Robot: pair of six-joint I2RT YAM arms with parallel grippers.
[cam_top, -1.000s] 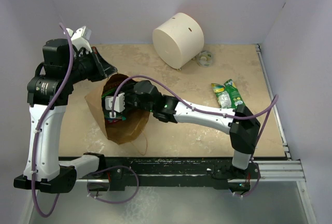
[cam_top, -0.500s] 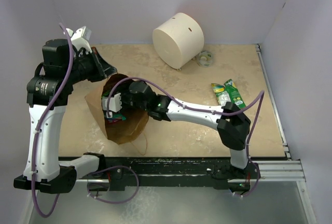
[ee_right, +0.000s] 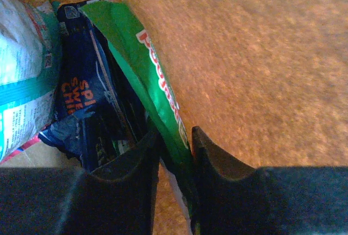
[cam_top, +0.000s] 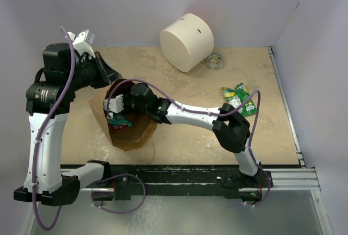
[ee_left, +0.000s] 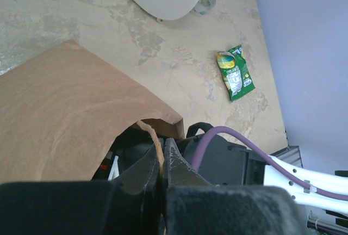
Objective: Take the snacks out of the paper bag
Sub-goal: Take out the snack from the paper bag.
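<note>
Reaching deeper since a second ago: right arm has pushed further into the mouth of the paper bag (cam_top: 133, 134), elbow swung in toward it, jaws narrowed.

- Worktop (cam_top: 190, 137): tan, carries everything.
- Paper bag lies on its side, mouth turned up and toward the near right.
- White cylinder (cam_top: 187, 40): well beyond the bag, not in play.
- Left claw (ee_left: 162, 156): pressed together on a thin strip of the bag's rim, lifting it. I judge this keeps the mouth propped open for the other arm.
- Right claw (ee_right: 176, 136): inside the bag, pinching the lower edge of a green packet (ee_right: 147, 66), a finger on each face. An edge grip suits a flat foil pack.
- Dark blue packet (ee_right: 81, 82) and a pale teal one (ee_right: 22, 66) sit just beside it, inside the bag.
- Two green packets (cam_top: 239, 98) lie well right of the bag, already out.
- Tape roll (cam_top: 215, 61): past the bag, by the cylinder.
</note>
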